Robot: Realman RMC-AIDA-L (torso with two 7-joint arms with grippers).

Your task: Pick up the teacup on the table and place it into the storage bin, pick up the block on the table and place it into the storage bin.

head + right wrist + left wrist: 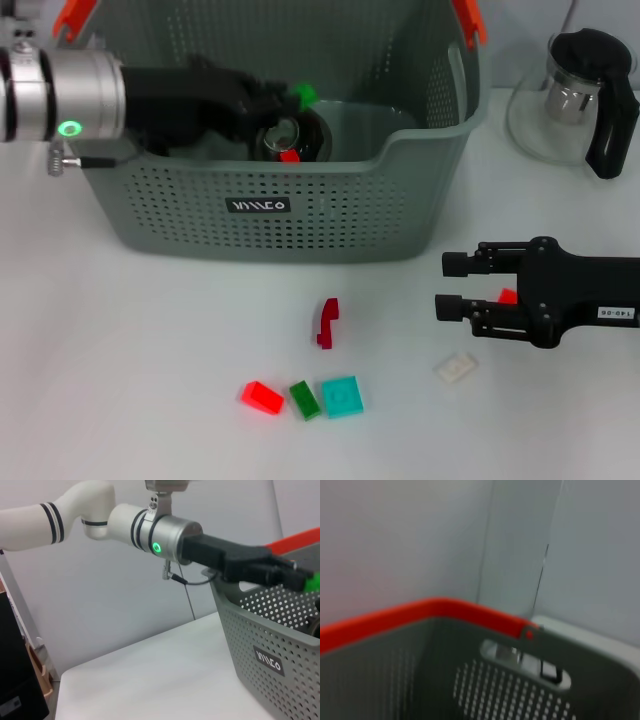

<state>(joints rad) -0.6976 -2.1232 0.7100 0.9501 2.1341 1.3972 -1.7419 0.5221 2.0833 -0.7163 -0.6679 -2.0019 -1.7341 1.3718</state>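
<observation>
The grey-green storage bin (pixel 190 205) with orange-red handles stands at the back of the table. My left gripper (pixel 288 100) reaches over its inside, shut on a small green block (pixel 304 95); the green block (pixel 313 582) also shows at the tips of the left gripper (pixel 298 576) in the right wrist view. Below it, inside the bin, lies a dark round teacup (pixel 292 140) with a red piece (pixel 289 156) at its rim. My right gripper (pixel 452 285) hovers open over the table at the right. The left wrist view shows the bin's wall (pixel 485 685) and red handle, with the room's wall behind.
Loose blocks lie on the table: red (pixel 262 397), green (pixel 305 399), teal (pixel 342 396), a dark red piece (pixel 327 322), white (pixel 456 367), and a red one (pixel 507 296) behind the right gripper. A glass teapot (pixel 585 95) stands at the back right.
</observation>
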